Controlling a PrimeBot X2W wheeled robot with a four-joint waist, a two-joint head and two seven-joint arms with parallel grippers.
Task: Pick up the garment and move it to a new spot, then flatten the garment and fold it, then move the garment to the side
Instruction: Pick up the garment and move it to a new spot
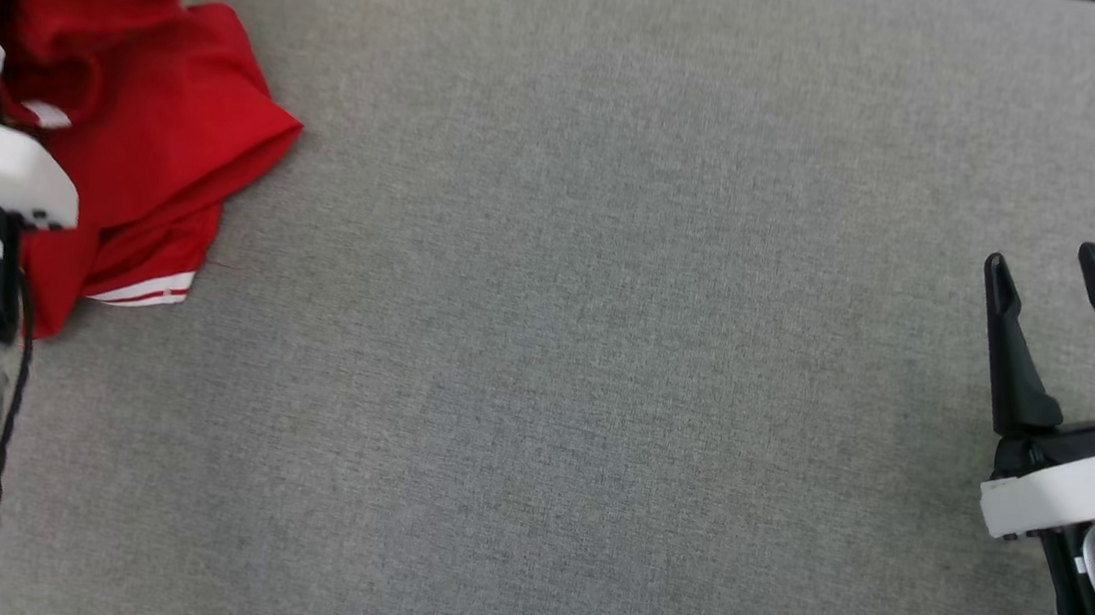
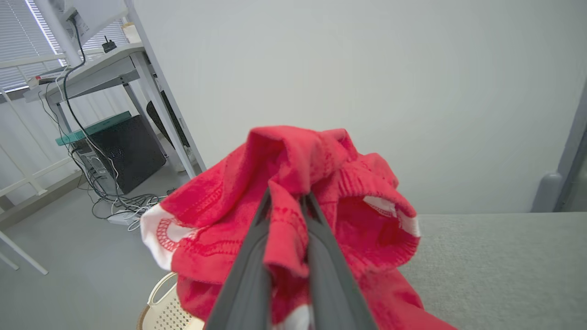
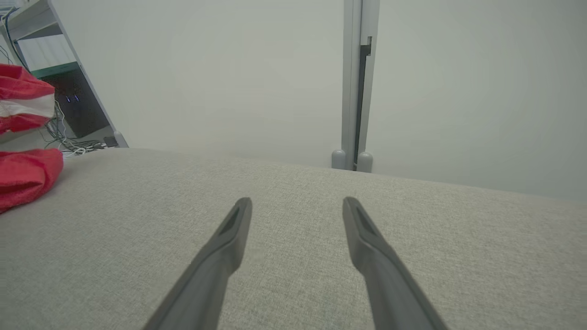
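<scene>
1. Pinched hard with the left gripper point(image 2: 286, 198): drawn in narrow on a bunched fold of the red garment point(image 2: 321, 156), with cloth squeezed between both dark fingers.
2. Spotted the garment crumpled at the far left corner of the grey table point(image 1: 601, 373), right by the left edge; looked partly hoisted in the grip, with the white-striped hem and lower folds lying on the table.
3. Glimpsed a pale perforated basket point(image 2: 160, 305) down beside that edge, under the raised bunch.
4. Held the right gripper point(image 1: 1045, 257) spread wide and carrying nothing, low over the table near its right edge, well apart from the cloth.
5. Called it early going: grasp made, pick-up just under way, carry to a new spot not yet done.
6. Counted as left: the laying out flat, the fold, and the final shift to the side.
7. Flagged one worry: a single pinch on a bunch, likely to land as a heap and need both grippers for spreading.
</scene>
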